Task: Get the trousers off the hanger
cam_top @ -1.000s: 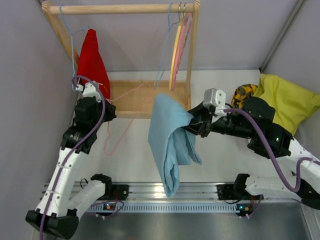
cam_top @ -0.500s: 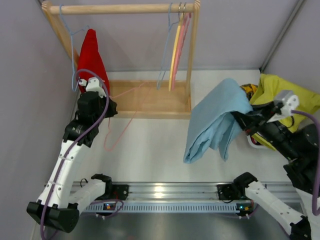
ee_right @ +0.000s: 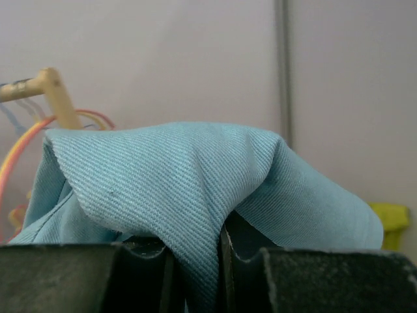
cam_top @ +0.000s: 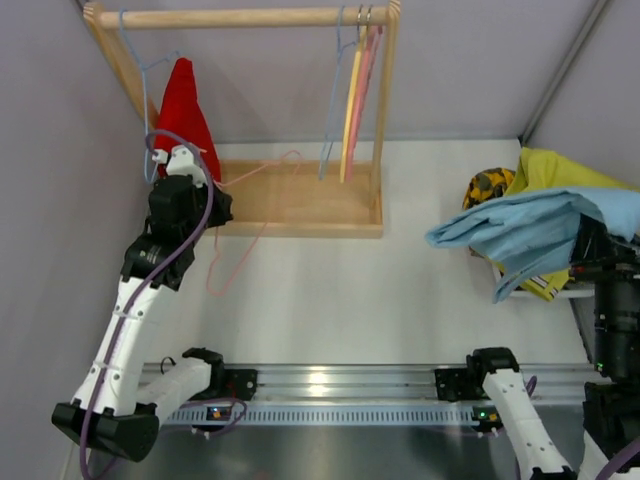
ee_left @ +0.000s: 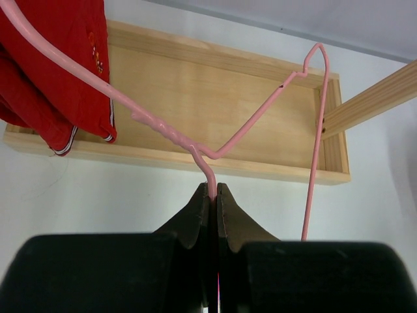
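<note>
Deposit step: right gripper (ee_right: 212,261) pinches the light blue trousers (ee_right: 195,176), yellow-green trousers (cam_top: 560,180) below it, release due next; left gripper (ee_left: 213,195) clamps the bare pink hanger (ee_left: 260,114).

A wooden rack (cam_top: 240,17) stands along the top of the frame, from the left to the middle. Its flat wooden tray (cam_top: 300,205) sits on the white bench (cam_top: 380,290) below the bar. A yellow-and-black spotted cloth (cam_top: 487,186) lies at the right. A shiny metal rail (cam_top: 340,380) runs along the bottom. Grey walls (cam_top: 470,70) stand behind.
</note>
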